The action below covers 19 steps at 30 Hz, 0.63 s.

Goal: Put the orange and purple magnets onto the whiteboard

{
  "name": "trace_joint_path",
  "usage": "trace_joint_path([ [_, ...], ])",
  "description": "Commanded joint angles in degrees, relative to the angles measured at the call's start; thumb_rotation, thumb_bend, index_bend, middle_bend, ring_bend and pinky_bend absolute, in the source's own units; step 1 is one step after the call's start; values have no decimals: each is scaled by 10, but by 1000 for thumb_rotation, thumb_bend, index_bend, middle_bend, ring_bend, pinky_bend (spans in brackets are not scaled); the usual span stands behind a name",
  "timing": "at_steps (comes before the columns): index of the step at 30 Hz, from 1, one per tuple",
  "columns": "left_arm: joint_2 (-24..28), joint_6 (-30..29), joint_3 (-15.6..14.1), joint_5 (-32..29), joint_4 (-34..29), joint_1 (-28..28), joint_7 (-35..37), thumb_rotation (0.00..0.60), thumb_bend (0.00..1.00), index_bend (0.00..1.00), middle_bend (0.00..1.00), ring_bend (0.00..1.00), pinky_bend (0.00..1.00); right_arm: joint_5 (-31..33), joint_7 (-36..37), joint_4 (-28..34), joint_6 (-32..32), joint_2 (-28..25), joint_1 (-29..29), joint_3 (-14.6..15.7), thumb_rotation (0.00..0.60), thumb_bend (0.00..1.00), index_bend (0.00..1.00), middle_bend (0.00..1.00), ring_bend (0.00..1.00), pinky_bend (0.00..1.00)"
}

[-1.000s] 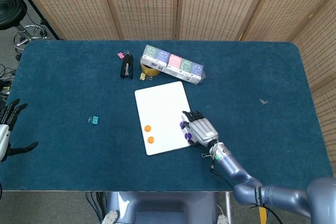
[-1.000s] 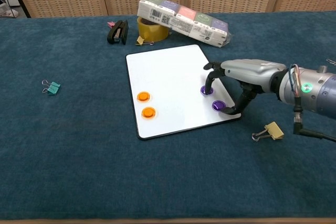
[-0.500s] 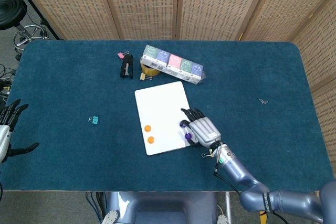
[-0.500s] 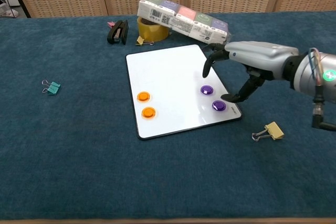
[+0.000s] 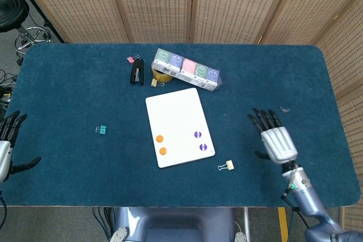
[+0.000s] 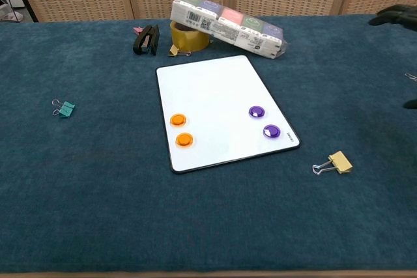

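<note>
The whiteboard (image 5: 177, 111) (image 6: 215, 96) lies flat in the middle of the table. Two orange magnets (image 5: 159, 139) (image 6: 178, 120) sit on its left part, the second orange magnet (image 5: 163, 151) (image 6: 185, 139) just below the first. Two purple magnets (image 5: 197, 135) (image 6: 257, 112) lie on its right part, the lower purple magnet (image 5: 203, 147) (image 6: 272, 131) near the corner. My right hand (image 5: 273, 137) hovers over the cloth well right of the board, fingers spread and empty; only its dark fingertips (image 6: 394, 14) show in the chest view. My left hand (image 5: 7, 140) is at the far left edge, open and empty.
A yellow binder clip (image 5: 227, 166) (image 6: 333, 162) lies off the board's lower right corner. A teal clip (image 5: 101, 130) (image 6: 64, 107) is at the left. Behind the board are a tissue pack (image 5: 186, 69) (image 6: 227, 24), tape roll (image 6: 187, 36), black stapler (image 5: 136, 73) (image 6: 147, 39), and pink clip (image 5: 131, 59).
My right hand has lifted off the purple magnets and swung away to the right of the board, leaving both on it. The left hand has barely moved.
</note>
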<state>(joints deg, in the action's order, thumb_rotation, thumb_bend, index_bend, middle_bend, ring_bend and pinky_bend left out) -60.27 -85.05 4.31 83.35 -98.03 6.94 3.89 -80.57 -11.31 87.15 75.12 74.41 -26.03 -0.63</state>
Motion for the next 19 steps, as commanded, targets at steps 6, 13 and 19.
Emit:
trace_joint_path([
  [6,-16,-26,-10,-5,23,-27,9,600,65,0,0,0,0,-18,59,-27,86,-40,94,29,600,0,0,0,0,0],
  [13,-19,-31,-11,3,40,-31,9,600,65,0,0,0,0,-33,72,-24,118,-45,128,31,600,0,0,0,0,0],
  [19,-12,-42,-12,9,45,-40,26,600,65,0,0,0,0,-49,77,-9,144,-51,152,30,600,0,0,0,0,0],
])
